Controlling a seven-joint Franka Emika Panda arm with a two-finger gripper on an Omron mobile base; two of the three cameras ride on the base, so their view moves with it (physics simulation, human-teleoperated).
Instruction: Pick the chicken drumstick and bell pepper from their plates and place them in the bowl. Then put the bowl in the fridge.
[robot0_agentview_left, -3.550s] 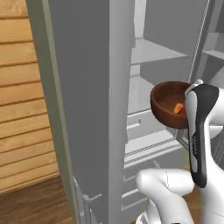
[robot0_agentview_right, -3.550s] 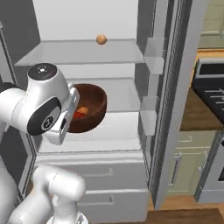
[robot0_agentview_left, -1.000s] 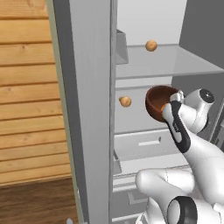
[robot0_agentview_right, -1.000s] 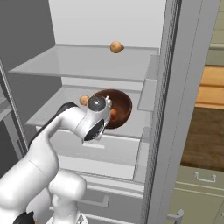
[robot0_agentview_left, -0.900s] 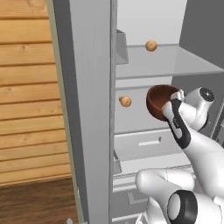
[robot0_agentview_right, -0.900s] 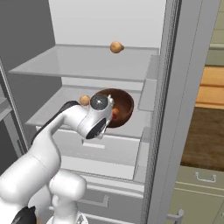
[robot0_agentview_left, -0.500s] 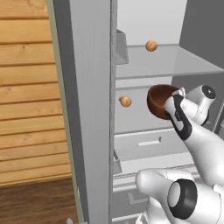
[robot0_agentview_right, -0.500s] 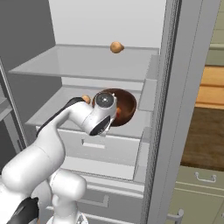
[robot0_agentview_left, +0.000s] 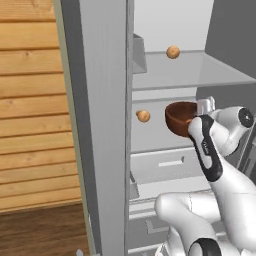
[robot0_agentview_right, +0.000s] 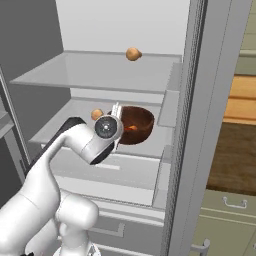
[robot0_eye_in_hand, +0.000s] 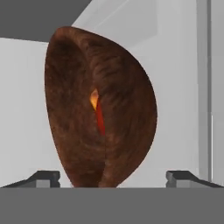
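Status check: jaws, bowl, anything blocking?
Jaws wide open either side of the bowl. Bowl on the fridge's middle shelf, food inside. A tan ball beside it; nothing blocking.

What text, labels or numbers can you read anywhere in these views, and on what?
One faint mark, too small and blurred to read: pale lettering on the dark cover of the robot arm, in the left base view.
No readable text on the fridge, its shelves, the bowl or the tan balls.
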